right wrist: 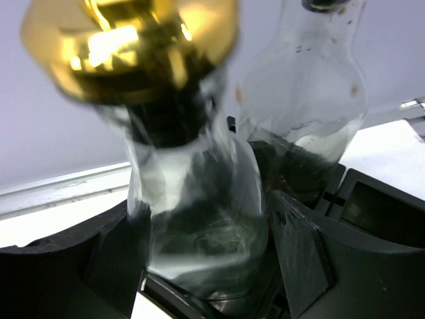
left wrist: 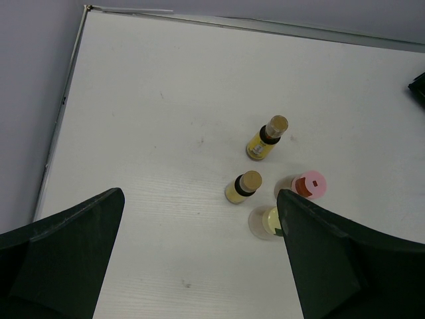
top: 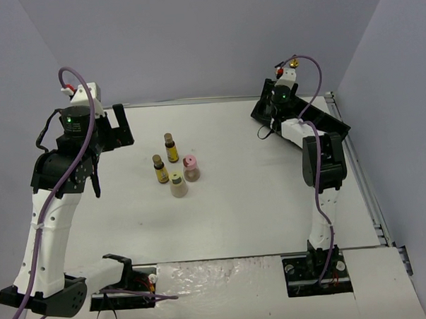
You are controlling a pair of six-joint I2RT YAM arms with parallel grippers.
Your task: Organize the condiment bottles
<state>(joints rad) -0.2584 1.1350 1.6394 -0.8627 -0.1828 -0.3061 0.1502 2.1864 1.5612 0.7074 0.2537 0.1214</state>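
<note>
The left tool (left wrist: 199,196) hangs above the white surface (top: 237,215) on its left side, its two dark fingers spread wide with nothing between them.

To its right, near the middle of the surface, four small bottles stand upright in a loose cluster. They are the farther amber glass bottle with a brown cap (left wrist: 267,138), the nearer amber brown-capped bottle (left wrist: 244,187), the small pink-capped bottle (left wrist: 309,185) and the pale cream-capped bottle (left wrist: 264,221). The last two are just beside each other, and the cream-capped one is half hidden behind the left tool's right finger in the wrist view. All four have their long axes vertical, caps up.

At the far right corner, the right tool (right wrist: 199,219) is at the black compartmented tray (right wrist: 372,199). The tall clear glass bottle with a gold-and-black pour spout (right wrist: 199,199) stands between its fingers, base down in a compartment. That bottle is blurred, so I cannot tell whether the fingers are clamped on the glass or merely flank it. The second clear glass bottle (right wrist: 305,86) stands in the tray just behind and to the right.

The relation that matters is that the cluster lies well apart from the right tool, to its left and nearer the arm bases. It is much closer to the left tool, just ahead of it and towards its right finger. The left arm looks better placed for the next pick. A grasp from the side across a bottle's body, or from above over its cap, would suit these upright bottles.
</note>
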